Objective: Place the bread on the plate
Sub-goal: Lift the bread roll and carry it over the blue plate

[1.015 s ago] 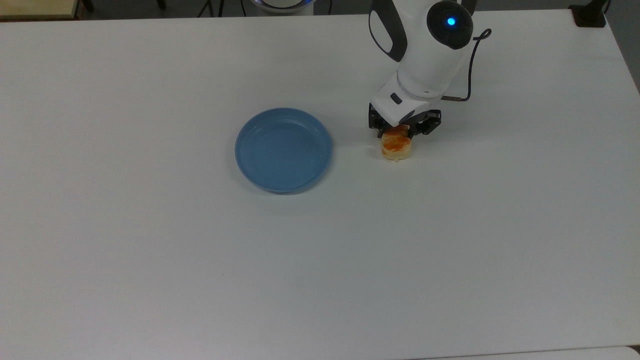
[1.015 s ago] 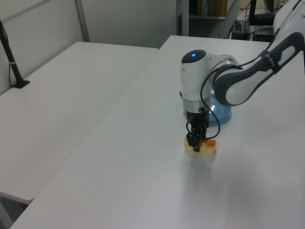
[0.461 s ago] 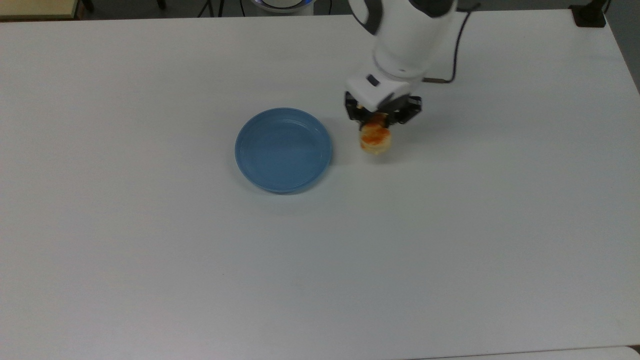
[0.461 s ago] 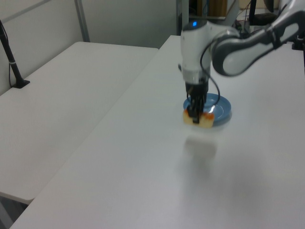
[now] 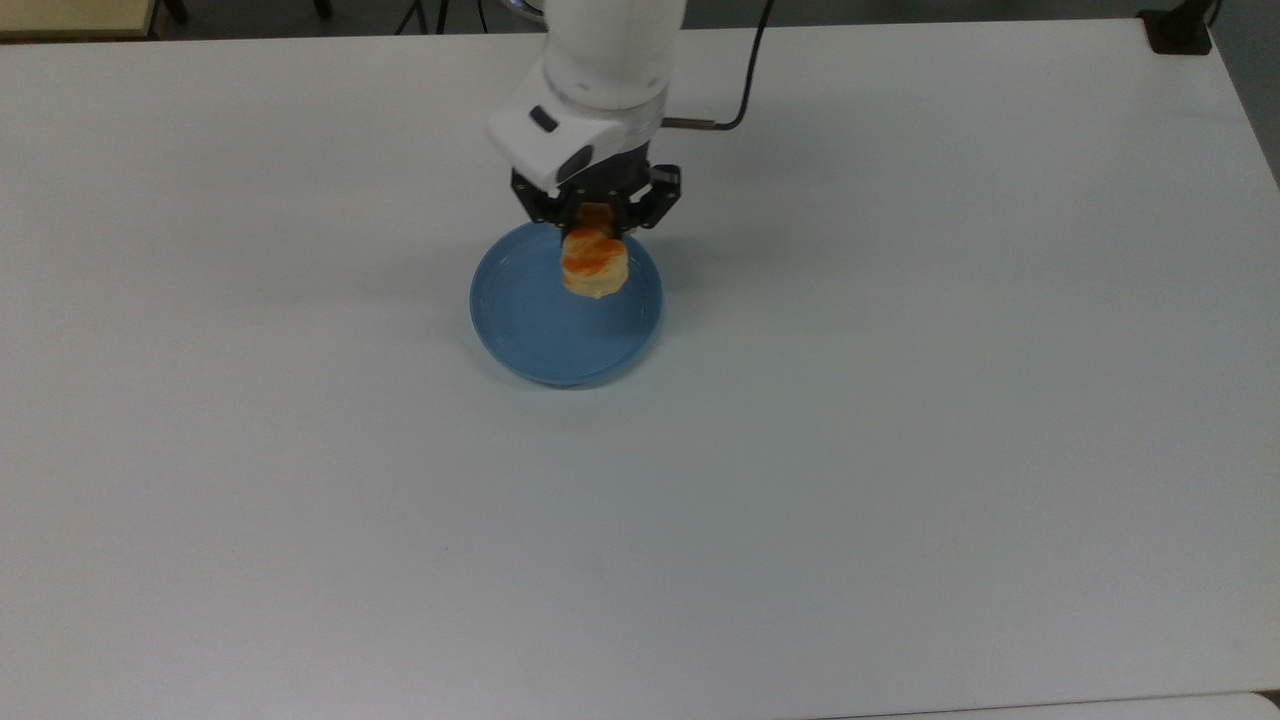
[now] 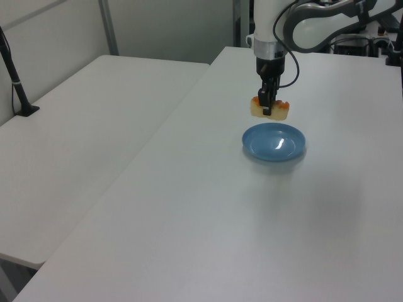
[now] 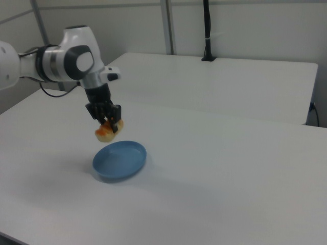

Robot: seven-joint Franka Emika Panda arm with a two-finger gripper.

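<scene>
The pale-yellow bread (image 5: 594, 265) with orange-brown glazed patches hangs in the air, with my gripper (image 5: 596, 222) shut on it. In the top view it overlaps the far part of the light-blue plate (image 5: 540, 330). The left view shows the bread (image 6: 270, 109) held well above the plate (image 6: 274, 141), near its far side. From the right view, the bread (image 7: 106, 131) hangs above the plate (image 7: 120, 160), toward the right view's left edge of it, under the gripper (image 7: 109, 121). The plate lies flat on the white table with nothing in it.
The white table (image 5: 900, 400) spreads wide around the plate. A second white table (image 6: 75, 126) stands alongside in the left view, with a black post (image 6: 16, 82) on it. The arm's black cable (image 5: 745, 70) trails behind the wrist.
My gripper lifted the bread off the table and carried it toward the top view's left, from beside the plate to above the plate's far part.
</scene>
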